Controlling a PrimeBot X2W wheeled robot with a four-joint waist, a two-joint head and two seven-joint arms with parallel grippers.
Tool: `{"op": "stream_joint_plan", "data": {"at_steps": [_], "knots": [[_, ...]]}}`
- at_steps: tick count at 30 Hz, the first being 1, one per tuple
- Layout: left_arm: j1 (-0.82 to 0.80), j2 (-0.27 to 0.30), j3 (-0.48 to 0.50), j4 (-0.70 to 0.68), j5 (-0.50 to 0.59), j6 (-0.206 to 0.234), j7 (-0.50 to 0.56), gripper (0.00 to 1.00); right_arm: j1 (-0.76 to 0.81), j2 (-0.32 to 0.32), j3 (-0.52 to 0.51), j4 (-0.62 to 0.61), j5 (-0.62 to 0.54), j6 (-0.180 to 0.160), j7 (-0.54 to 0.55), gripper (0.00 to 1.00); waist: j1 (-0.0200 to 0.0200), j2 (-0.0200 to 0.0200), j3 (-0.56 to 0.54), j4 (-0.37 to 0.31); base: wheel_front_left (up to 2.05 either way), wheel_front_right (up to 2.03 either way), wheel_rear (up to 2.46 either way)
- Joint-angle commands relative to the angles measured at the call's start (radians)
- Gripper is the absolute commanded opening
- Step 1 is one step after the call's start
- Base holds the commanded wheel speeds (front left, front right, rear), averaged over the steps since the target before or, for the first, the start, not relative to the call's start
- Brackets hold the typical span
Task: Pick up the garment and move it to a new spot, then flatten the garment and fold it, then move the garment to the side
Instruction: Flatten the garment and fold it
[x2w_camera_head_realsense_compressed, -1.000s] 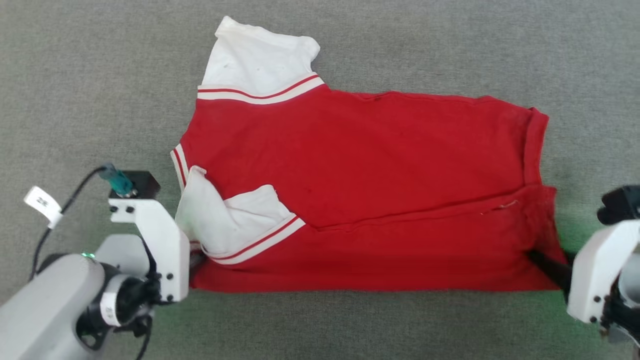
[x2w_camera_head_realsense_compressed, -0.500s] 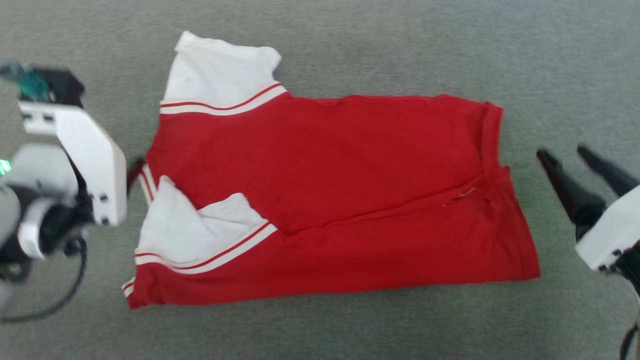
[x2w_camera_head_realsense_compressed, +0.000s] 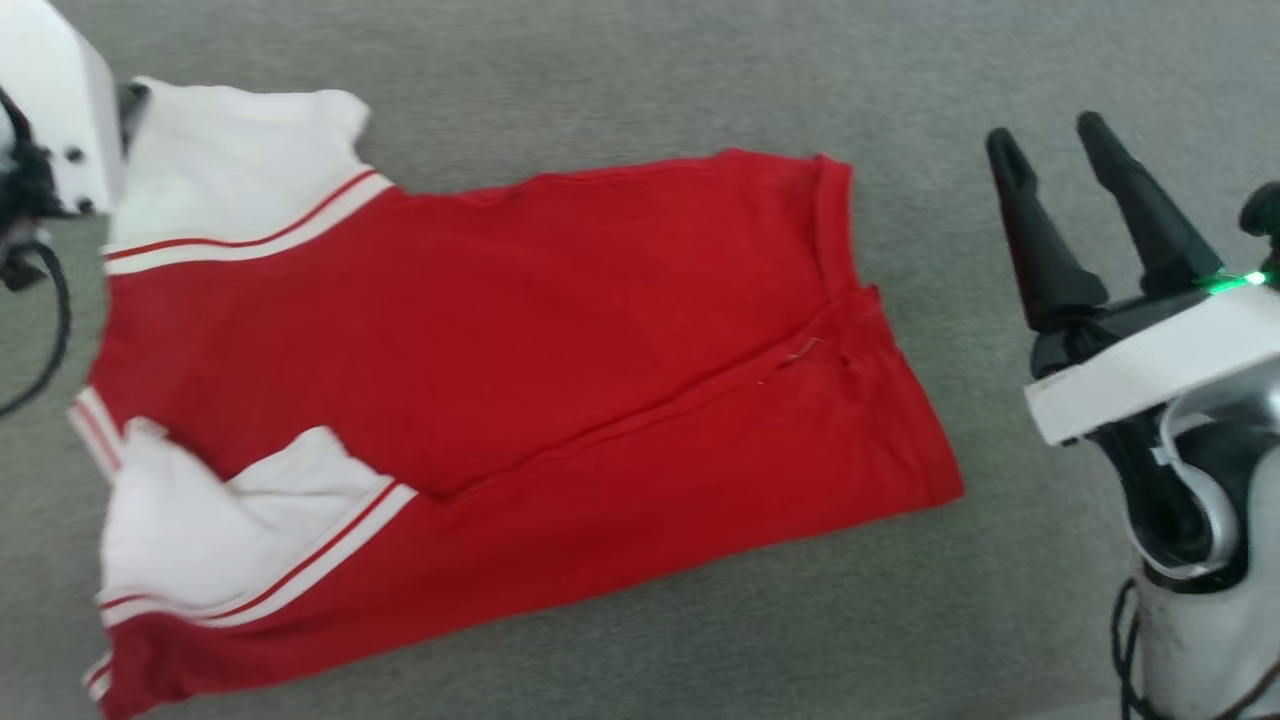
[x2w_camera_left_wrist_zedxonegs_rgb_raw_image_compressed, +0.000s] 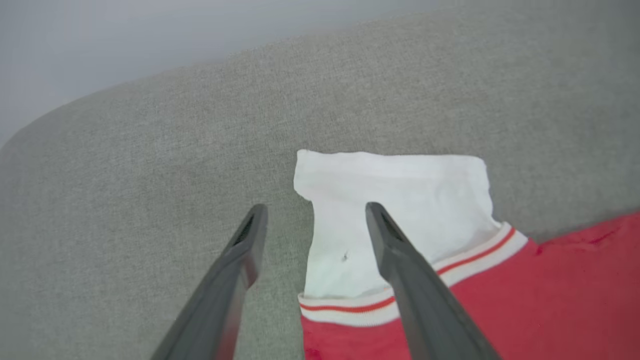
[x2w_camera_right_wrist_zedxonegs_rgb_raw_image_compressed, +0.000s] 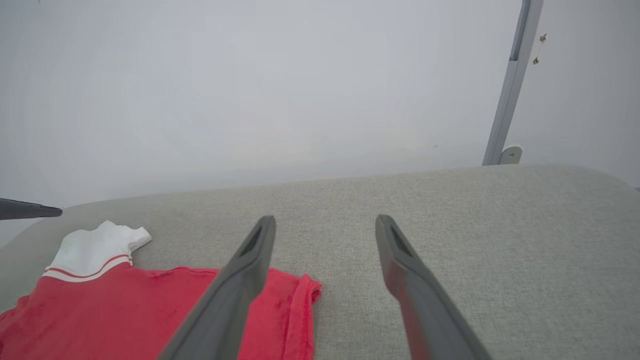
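The left gripper (x2w_camera_left_wrist_zedxonegs_rgb_raw_image_compressed: 315, 210) hangs with its two dark fingers spread wide and nothing between them. One finger is over the far white sleeve (x2w_camera_left_wrist_zedxonegs_rgb_raw_image_compressed: 400, 190), the other over bare cloth beside it. The right gripper (x2w_camera_head_realsense_compressed: 1050, 150) is just as wide and empty, raised beyond the hem end and apart from the fabric.

A second ago both were down at the near corners of the soft red T-shirt with white short sleeves (x2w_camera_head_realsense_compressed: 500, 350); they have since let go and lifted away. To me that reads as the near long side folded over the body and left to lie, with the far sleeve likely next.

The shirt lies flat on the grey woven-cloth surface (x2w_camera_head_realsense_compressed: 650, 80), sleeves toward the robot's left, hem toward its right, short of the far edge.

I count one shirt, two sleeves and two grippers with two fingers each.
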Motion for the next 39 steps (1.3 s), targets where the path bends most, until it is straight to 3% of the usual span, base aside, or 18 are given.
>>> {"op": "stream_joint_plan", "data": {"at_steps": [1, 6, 11, 12, 13, 21, 29, 33, 34, 35, 36, 39], "knots": [[-0.017, -0.007, 0.001, 0.009, 0.012, -0.002, 0.0, 1.0, -0.009, 0.002, 0.005, 0.004, -0.002, 0.0, -0.01, 1.0, 0.0001, 0.0, 0.031, -0.037, 0.0, 0.0, 0.0], [-0.083, -0.017, -0.008, 0.156, 0.019, -0.028, 0.024, 1.0, -0.032, 0.005, 0.067, 0.047, 0.032, 0.0, -0.04, 1.0, 0.0001, 0.0, 0.066, -0.086, 0.0, 0.0, 0.0], [-0.101, -0.025, -0.051, 0.273, 0.036, -0.007, 0.123, 1.0, -0.049, -0.013, 0.107, 0.072, 0.06, 0.0, -0.015, 1.0, 0.0001, 0.0, 0.092, -0.101, 0.0, 0.0, 0.0], [-0.088, -0.034, -0.055, 0.3, 0.021, 0.007, 0.16, 0.95, -0.059, -0.016, 0.114, 0.075, 0.064, 0.0, -0.006, 1.0, 0.0001, 0.0, 0.097, -0.1, 0.0, 0.0, 0.0], [-0.077, -0.046, -0.053, 0.313, 0.004, 0.021, 0.18, 0.0, -0.065, -0.019, 0.118, 0.082, 0.063, 0.0, 0.009, 1.0, 0.0001, 0.0, 0.101, -0.098, 0.0, 0.0, 0.0], [-0.102, -0.09, -0.049, 0.327, -0.006, 0.025, 0.175, 0.0, -0.18, -0.042, 0.18, 0.177, 0.048, 0.0, 0.193, 1.0, 0.0001, 0.0, 0.127, -0.056, 0.0, 0.0, 0.0], [-0.174, -0.165, -0.06, 0.344, 0.008, 0.004, 0.14, 0.0, -0.376, -0.065, 0.254, 0.355, 0.01, 0.0, 0.444, 1.0, 0.0001, 0.0, 0.141, 0.016, 0.0, 0.0, 0.0], [-0.199, -0.205, -0.065, 0.366, 0.009, -0.011, 0.116, 0.0, -0.453, -0.084, 0.345, 0.474, 0.008, 0.0, 0.594, 1.0, 0.0001, 0.0, 0.142, 0.043, 0.0, 0.0, 0.0], [-0.206, -0.214, -0.066, 0.373, 0.008, -0.016, 0.11, 0.0, -0.466, -0.092, 0.368, 0.506, 0.013, 0.0, 0.636, 0.81, 0.0001, 0.0, 0.142, 0.049, 0.0, 0.0, 0.0], [-0.21, -0.223, -0.068, 0.381, 0.009, -0.02, 0.106, 0.0, -0.473, -0.098, 0.392, 0.532, 0.028, 0.0, 0.67, 0.29, 0.0001, 0.0, 0.141, 0.055, 0.0, 0.0, 0.0], [-0.214, -0.231, -0.067, 0.388, 0.008, -0.022, 0.096, 0.0, -0.483, -0.104, 0.398, 0.552, 0.034, 0.0, 0.688, 0.0, 0.0001, 0.0, 0.14, 0.063, 0.0, 0.0, 0.0], [-0.226, -0.247, -0.063, 0.407, 0.007, -0.037, 0.06, 0.0, -0.514, -0.121, 0.402, 0.574, 0.039, 0.0, 0.698, 0.0, 0.0001, 0.0, 0.134, 0.083, 0.0, 0.0, 0.0]]}}
